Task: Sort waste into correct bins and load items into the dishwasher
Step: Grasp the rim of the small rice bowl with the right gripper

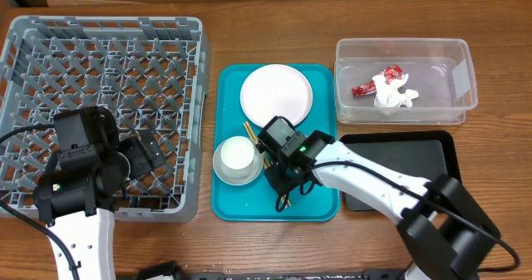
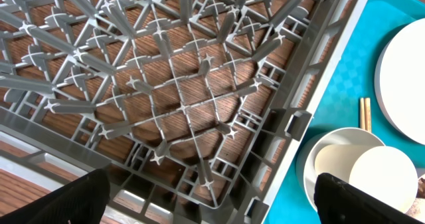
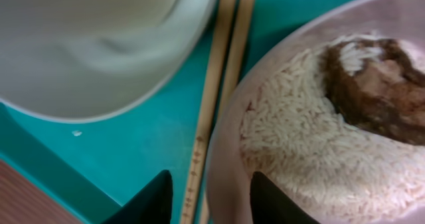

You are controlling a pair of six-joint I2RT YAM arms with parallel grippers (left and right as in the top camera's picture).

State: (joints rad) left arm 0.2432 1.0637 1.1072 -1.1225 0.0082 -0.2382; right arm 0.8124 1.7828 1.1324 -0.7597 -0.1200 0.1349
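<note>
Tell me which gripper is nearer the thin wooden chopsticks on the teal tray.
Right. The right gripper hangs directly over the thin wooden chopsticks; the left gripper is over the grey plastic dish crate, beyond the round white bowl.

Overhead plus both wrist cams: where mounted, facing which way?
Overhead: above the table, straight down; shows left gripper over the grey crate, right gripper over the teal tray.
Left wrist: looks down into crate; own fingertips at bottom corners.
Right wrist: close above chopsticks and rice plate; fingertips at bottom edge.
Shared: both wrist views catch the chopsticks.
</note>
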